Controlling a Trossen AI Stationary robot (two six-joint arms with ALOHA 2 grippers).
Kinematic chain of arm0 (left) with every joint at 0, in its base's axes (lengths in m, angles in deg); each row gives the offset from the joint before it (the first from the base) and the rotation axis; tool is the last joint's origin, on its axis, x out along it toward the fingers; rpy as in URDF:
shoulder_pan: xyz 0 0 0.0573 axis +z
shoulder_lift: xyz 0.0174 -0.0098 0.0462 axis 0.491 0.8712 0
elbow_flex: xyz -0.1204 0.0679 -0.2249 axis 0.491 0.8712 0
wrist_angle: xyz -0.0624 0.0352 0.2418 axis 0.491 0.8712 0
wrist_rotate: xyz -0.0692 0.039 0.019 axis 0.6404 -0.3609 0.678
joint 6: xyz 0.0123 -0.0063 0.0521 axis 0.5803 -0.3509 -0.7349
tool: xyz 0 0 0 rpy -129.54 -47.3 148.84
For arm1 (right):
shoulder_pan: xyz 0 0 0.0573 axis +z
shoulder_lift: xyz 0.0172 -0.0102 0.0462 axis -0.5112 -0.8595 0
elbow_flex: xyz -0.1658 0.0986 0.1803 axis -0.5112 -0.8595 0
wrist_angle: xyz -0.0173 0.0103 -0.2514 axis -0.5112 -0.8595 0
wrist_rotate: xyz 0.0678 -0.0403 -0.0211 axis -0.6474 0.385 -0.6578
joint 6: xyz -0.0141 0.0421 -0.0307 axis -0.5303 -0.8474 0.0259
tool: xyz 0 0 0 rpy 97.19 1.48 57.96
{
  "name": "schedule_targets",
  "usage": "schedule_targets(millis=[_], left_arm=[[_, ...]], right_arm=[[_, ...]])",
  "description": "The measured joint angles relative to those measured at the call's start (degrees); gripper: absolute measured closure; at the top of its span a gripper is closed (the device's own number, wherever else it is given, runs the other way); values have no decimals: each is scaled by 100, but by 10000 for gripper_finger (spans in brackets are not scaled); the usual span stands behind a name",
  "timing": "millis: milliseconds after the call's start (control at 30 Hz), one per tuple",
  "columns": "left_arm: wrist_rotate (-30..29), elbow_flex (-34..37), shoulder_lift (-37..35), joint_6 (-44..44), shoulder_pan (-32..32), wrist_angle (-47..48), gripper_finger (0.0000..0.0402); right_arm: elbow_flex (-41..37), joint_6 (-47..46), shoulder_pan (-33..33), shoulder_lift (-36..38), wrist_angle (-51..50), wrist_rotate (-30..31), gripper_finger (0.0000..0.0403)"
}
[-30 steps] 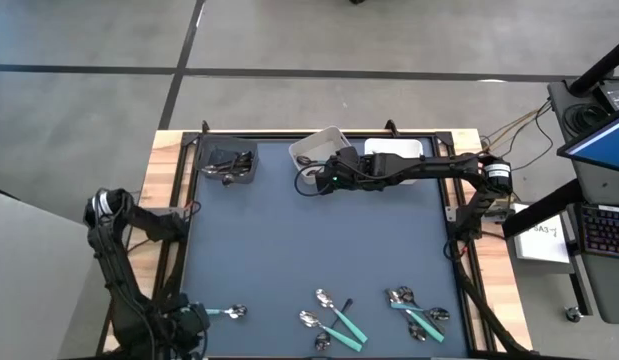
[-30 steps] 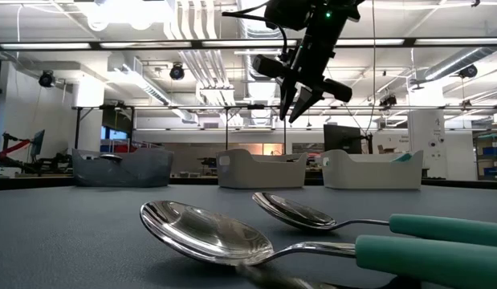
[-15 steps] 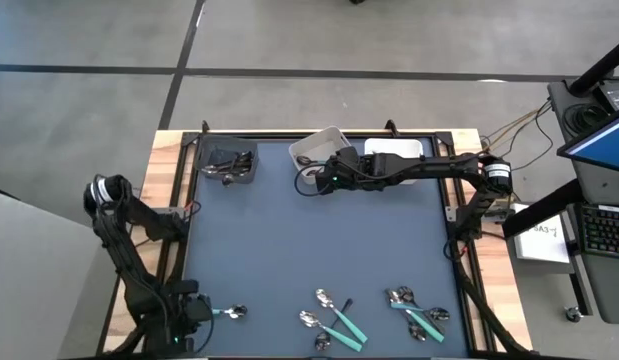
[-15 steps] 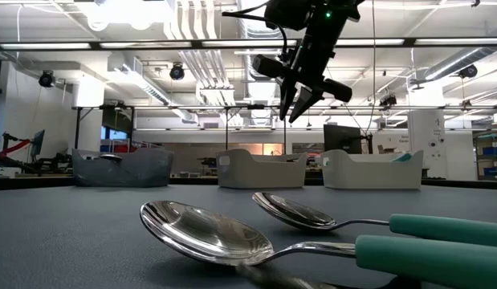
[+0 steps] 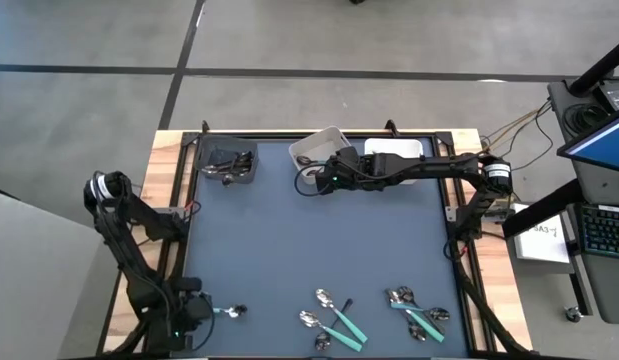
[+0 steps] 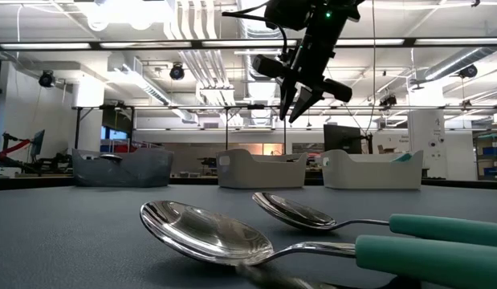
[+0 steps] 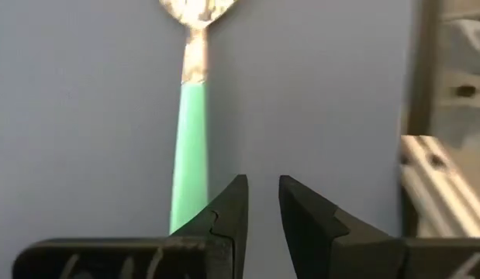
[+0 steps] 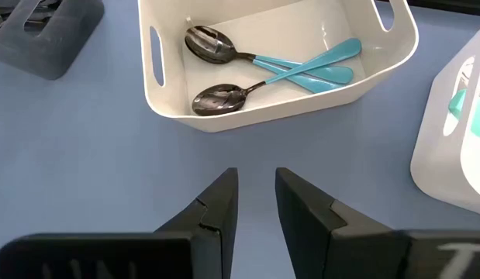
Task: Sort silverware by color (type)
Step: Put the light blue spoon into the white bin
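Note:
A teal-handled spoon (image 5: 227, 311) lies flat on the blue mat at the near left, and it also shows in the left wrist view as the spoon (image 7: 189, 132). My left gripper (image 5: 199, 311) points down over the handle's free end. Its fingers are narrowly open (image 7: 261, 194), with only bare mat between them. More teal-handled silverware lies in two clusters (image 5: 334, 318) (image 5: 417, 310) near the front edge. My right gripper (image 5: 324, 180) hangs high, narrowly open (image 8: 255, 190), just short of a white bin (image 8: 177, 116) that holds three teal-handled spoons (image 8: 271, 66). My left gripper comes from above, and one finger (image 7: 224, 213) stands in front of the teal handle's free end (image 7: 185, 209). The handle runs beside the gap, not through it. Whether the finger touches the handle, I cannot tell.
A dark grey bin (image 5: 229, 163) with dark utensils stands at the far left. A second white bin (image 5: 394, 150) stands right of the first. The middle of the mat is bare. The table's metal frame (image 7: 441, 178) runs close beside my left gripper.
My left arm has come down toward the teal-handled spoon at the near left, and its wrist has rolled. The spoon has stayed where it was. My right arm has kept still.

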Motion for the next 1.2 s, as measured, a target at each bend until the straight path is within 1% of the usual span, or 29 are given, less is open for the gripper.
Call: schedule_targets(millis=[133, 267, 533, 733, 1200], left_arm=[[-2, -57, 0, -183, -2, 262, 344], [-17, -35, 28, -194, -2, 260, 344], [-447, 35, 98, -192, -2, 478, 344], [-448, 35, 101, -58, -2, 503, 344], [-452, -1, 101, -146, -4, 619, 344]], right_arm=[[0, -1, 0, 0, 1, 0, 323], [0, -1, 0, 0, 1, 0, 323], [0, 0, -1, 0, -1, 0, 323], [0, -2, 1, 0, 1, 0, 323], [0, -2, -1, 0, 0, 0, 323]])
